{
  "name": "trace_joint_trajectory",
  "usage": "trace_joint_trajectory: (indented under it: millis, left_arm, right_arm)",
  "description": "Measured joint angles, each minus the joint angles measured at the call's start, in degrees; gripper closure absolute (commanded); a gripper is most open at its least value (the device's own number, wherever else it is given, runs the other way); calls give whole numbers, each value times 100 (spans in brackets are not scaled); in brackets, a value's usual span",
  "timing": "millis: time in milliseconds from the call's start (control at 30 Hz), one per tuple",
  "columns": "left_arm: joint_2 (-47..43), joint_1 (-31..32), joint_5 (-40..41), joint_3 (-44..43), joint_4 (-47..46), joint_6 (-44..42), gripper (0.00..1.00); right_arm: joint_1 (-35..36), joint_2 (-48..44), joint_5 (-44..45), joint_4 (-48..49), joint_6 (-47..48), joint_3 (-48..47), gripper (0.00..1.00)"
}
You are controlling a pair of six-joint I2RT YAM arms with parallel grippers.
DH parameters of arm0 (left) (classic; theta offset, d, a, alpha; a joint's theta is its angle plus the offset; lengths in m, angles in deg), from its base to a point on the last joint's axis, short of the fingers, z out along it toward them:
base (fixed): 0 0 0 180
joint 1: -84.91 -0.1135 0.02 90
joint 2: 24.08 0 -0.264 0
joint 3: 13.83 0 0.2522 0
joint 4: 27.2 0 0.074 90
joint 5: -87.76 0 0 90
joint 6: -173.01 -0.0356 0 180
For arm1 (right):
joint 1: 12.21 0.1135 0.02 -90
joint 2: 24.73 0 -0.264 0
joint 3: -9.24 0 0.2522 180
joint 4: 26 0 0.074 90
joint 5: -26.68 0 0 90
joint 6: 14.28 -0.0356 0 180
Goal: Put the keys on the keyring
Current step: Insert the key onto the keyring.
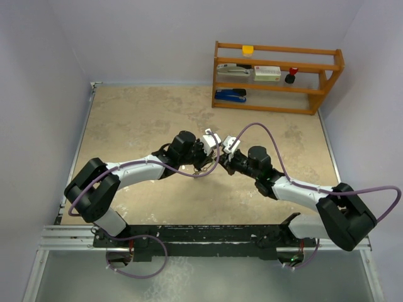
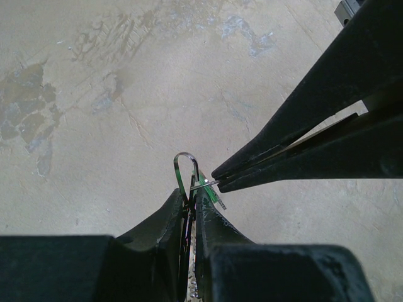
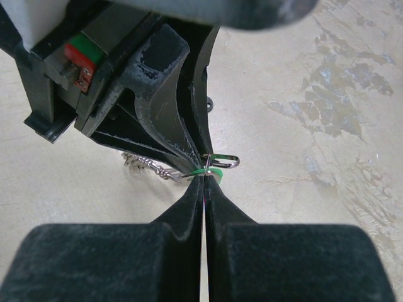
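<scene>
Above the middle of the table both grippers meet tip to tip. In the left wrist view my left gripper (image 2: 191, 196) is shut on the keyring (image 2: 178, 173), whose thin silver loop sticks out past the fingertips. My right gripper (image 2: 217, 177) comes in from the right, shut on a thin silver piece and pressing it against the ring. In the right wrist view the right gripper (image 3: 205, 179) pinches the thin silver piece in front of a green key (image 3: 218, 172), just under the keyring (image 3: 237, 162) and the left gripper (image 3: 200, 165). The other keys are hidden.
A short silver chain (image 3: 148, 162) hangs from the ring's side toward the left. A wooden shelf (image 1: 277, 75) with a blue stapler (image 1: 230, 95) and small items stands at the back right. Walls close the table on the left, back and right.
</scene>
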Motion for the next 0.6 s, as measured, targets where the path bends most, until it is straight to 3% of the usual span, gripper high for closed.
trace_joint_trajectory:
  millis: [600]
  left_arm:
    - [-22, 7, -4, 0, 20, -13, 100]
  right_arm:
    - [11, 9, 337, -2, 179, 0, 100]
